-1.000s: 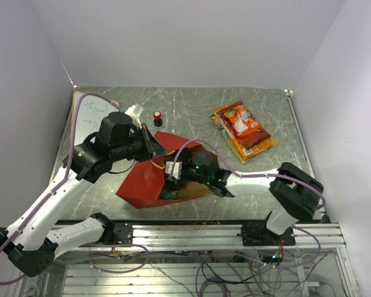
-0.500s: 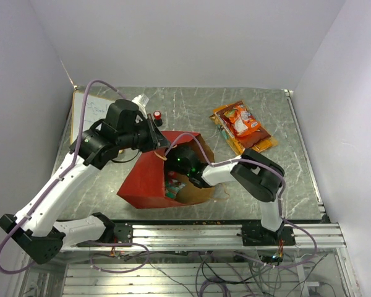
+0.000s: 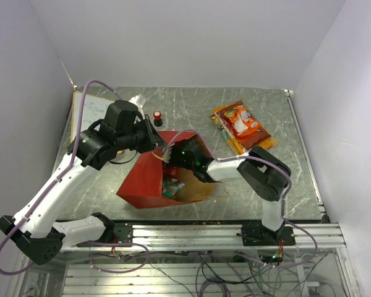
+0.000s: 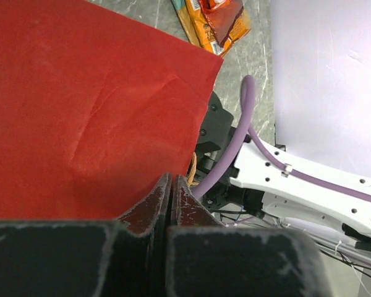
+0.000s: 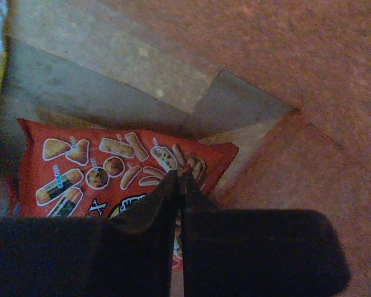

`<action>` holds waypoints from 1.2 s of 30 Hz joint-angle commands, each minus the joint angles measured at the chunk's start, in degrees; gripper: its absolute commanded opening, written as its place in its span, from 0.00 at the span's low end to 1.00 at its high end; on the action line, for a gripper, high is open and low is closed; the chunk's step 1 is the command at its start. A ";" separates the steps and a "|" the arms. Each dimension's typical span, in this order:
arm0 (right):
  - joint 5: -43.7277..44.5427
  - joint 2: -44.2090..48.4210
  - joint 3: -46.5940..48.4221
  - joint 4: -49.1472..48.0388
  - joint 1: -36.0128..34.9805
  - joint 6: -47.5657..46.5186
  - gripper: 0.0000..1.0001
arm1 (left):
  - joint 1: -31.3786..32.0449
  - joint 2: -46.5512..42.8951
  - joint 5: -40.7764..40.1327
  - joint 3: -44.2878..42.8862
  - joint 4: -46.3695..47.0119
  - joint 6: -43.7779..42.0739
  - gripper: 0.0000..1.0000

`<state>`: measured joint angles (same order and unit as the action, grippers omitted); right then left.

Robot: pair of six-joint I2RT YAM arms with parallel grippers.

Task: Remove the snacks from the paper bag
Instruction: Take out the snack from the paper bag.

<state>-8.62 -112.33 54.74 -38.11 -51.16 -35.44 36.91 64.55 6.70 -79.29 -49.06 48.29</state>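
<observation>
The paper bag (image 3: 141, 184) lies on its side, red outside, brown inside, mouth facing right. My left gripper (image 3: 152, 136) is shut on the bag's upper wall (image 4: 99, 111) and holds it up; its jaws are pressed together. My right gripper (image 5: 180, 176) is deep inside the bag, shut on a fold of a red snack packet (image 5: 99, 170) printed with snack pictures. More packets (image 3: 170, 185) show in the bag's mouth. Other snacks (image 3: 242, 127), orange and red, lie in a pile on the table at the back right and show again in the left wrist view (image 4: 213, 21).
A small red-capped black knob (image 3: 157, 116) stands just behind the bag. A white sheet (image 3: 91, 114) lies at the back left. Brown bag walls (image 5: 284, 74) close in around the right gripper. The right arm's purple cable (image 4: 235, 148) runs near the bag's rim.
The right gripper has gone deeper into the bag and closed from open onto the red packet. The left gripper has lifted the bag's upper wall a little.
</observation>
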 commanded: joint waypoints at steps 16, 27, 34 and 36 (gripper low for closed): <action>-6.31 34.71 -16.56 19.04 -2.78 9.92 0.00 | -0.73 0.19 -0.14 0.20 2.92 -1.99 0.07; 2.34 54.00 -14.45 34.38 -2.89 10.93 0.00 | -1.09 -0.89 1.88 3.22 6.47 -0.87 0.07; 3.53 56.36 -10.92 37.12 -2.86 11.08 0.00 | -1.13 -1.98 3.92 6.40 9.00 1.05 0.07; 3.79 56.09 -10.63 36.78 -2.87 11.59 0.00 | -1.14 -2.36 4.10 6.68 8.95 1.03 0.07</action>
<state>-6.33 -56.60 42.35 -2.46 -53.98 -24.97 36.40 63.61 9.37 -73.67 -41.95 48.86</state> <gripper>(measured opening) 0.006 0.073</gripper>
